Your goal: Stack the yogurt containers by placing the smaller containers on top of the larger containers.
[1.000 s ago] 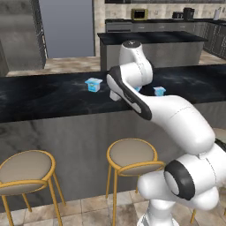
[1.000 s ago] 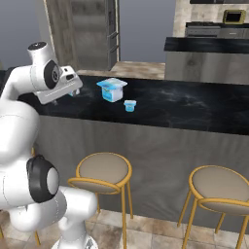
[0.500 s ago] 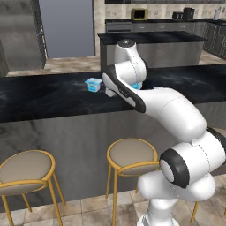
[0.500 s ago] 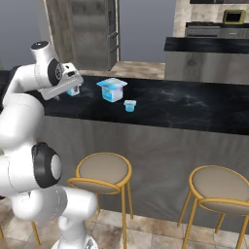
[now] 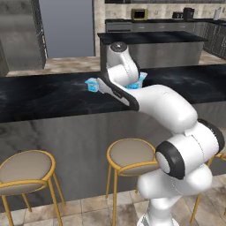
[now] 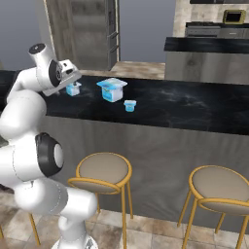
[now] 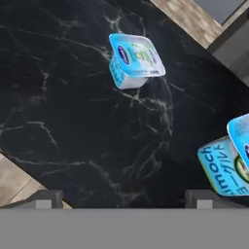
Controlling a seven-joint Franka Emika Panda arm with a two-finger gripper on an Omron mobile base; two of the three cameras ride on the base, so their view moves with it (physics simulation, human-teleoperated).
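Hand view shows our gripper (image 7: pixel 124 198) spread wide and empty above the black counter (image 7: pixel 73 121), aimed toward the medium cup (image 7: pixel 133 59); the biggest cup (image 7: pixel 228 163) stands well apart, awaiting stacking.

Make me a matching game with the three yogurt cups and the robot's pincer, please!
Things:
1. biggest yogurt cup
2. medium yogurt cup
3. tiniest yogurt cup
4. pincer

Clues:
A. open, holding nothing
B. nearest the counter's front edge in the right base view
C. in the middle of the three in the right base view
D. closest to the robot's hand in the right base view

Pairs: 1-C, 2-D, 3-B, 4-A
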